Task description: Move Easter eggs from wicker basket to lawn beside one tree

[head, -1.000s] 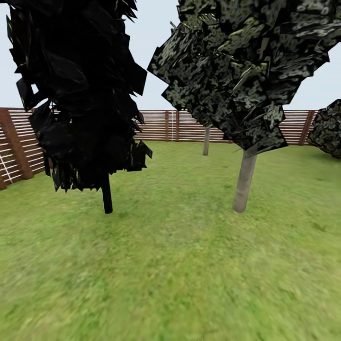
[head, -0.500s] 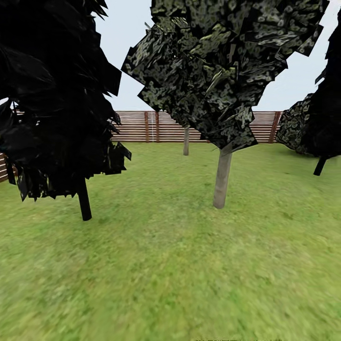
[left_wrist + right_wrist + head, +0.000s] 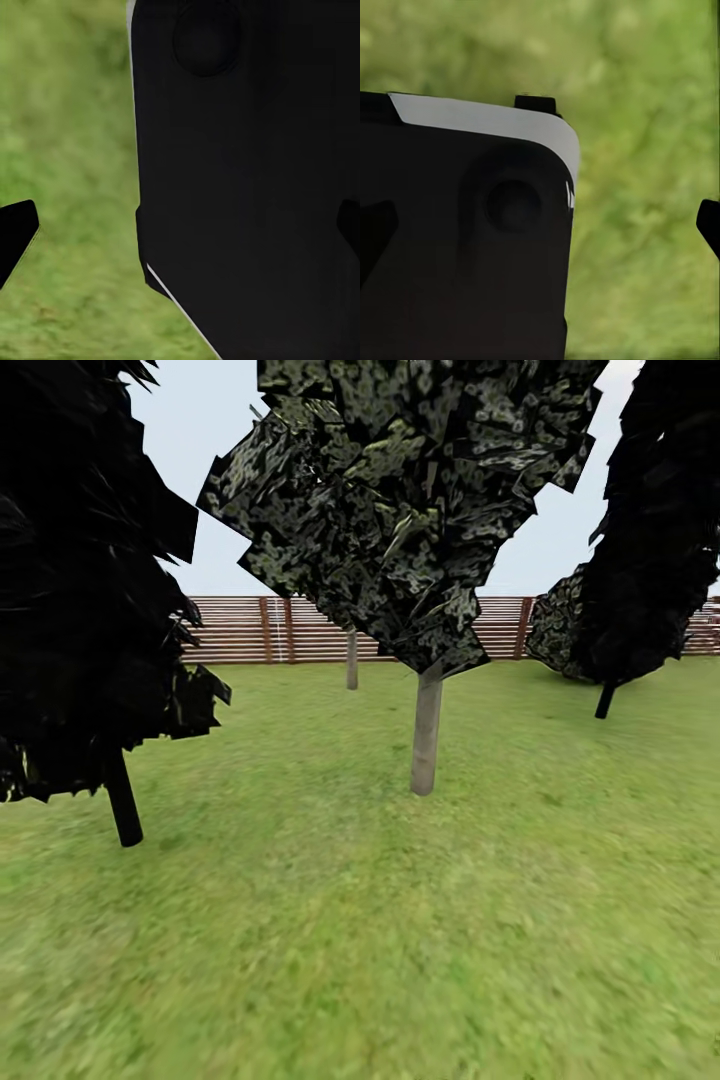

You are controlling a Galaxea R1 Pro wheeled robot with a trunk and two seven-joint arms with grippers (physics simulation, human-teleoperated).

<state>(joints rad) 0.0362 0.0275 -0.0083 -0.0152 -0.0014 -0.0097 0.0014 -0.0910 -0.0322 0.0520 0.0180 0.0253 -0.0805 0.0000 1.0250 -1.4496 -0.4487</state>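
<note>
Wide mottled green lawn (image 3: 400, 920) runs to a brown slatted wooden fence (image 3: 300, 628). The pale-trunked tree with a rounded dark green crown (image 3: 426, 732) stands ahead, well apart from both arms; black cone-shaped conifers (image 3: 80, 610) flank it. No basket or eggs here. Both wrist views look down on grass past dark robot bodywork (image 3: 247, 180); fingertips possibly wide, but I cannot tell. Step: travelling. Next: find the basket.

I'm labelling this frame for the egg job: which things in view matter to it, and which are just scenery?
For the job:
- pale grey-green slim-trunked tree with a rounded leafy crown
- mottled green grass lawn

Scenery:
- black cone-shaped conifer with a dark trunk
- second black conifer
- brown horizontal-slat wooden fence
</note>
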